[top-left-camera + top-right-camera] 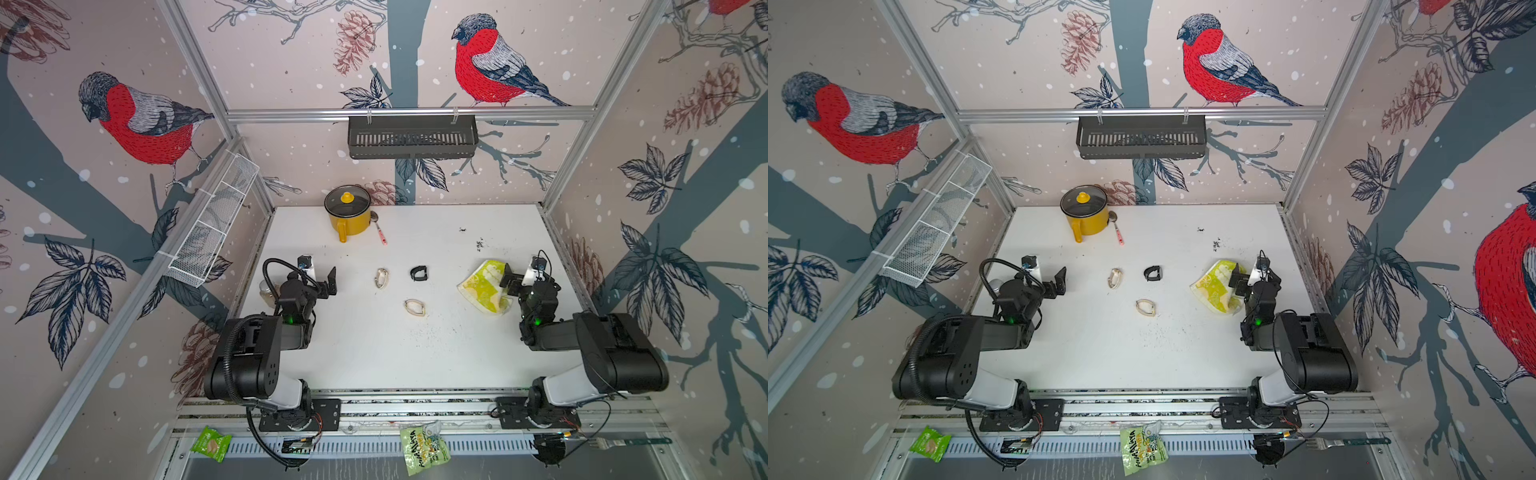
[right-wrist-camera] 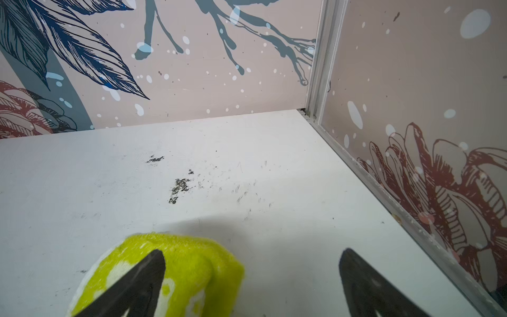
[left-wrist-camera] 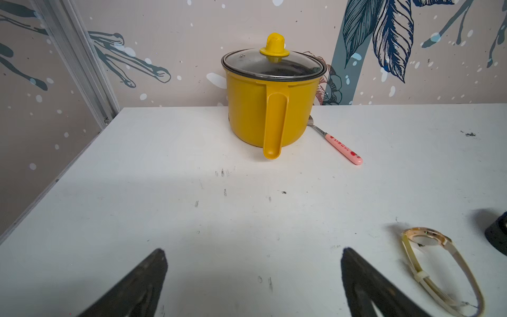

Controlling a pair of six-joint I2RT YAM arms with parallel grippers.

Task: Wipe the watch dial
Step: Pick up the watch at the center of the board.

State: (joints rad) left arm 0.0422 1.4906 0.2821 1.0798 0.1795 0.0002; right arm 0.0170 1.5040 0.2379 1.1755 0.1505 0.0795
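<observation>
Three watches lie mid-table in both top views: a pale gold one [image 1: 381,277] [image 1: 1114,278], a black one [image 1: 419,273] [image 1: 1153,273] and a second pale one [image 1: 414,308] [image 1: 1146,308] nearer the front. The left wrist view shows the pale gold watch [image 3: 424,241] on its side, round dial facing sideways, beside the right finger. My left gripper [image 1: 328,283] [image 3: 253,251] is open and empty, left of the watches. A yellow-green cloth [image 1: 484,291] [image 2: 189,260] lies at the right. My right gripper [image 1: 509,279] [image 2: 253,251] hangs open at its edge, one finger over the cloth.
A yellow lidded pot [image 1: 348,212] [image 3: 270,101] with a pink-handled spoon [image 1: 380,232] stands at the back. A jar [image 1: 266,291] sits behind the left arm. Dark crumbs [image 2: 179,188] dot the table at back right. A black rack [image 1: 411,136] and a white wire basket [image 1: 212,224] hang on the walls.
</observation>
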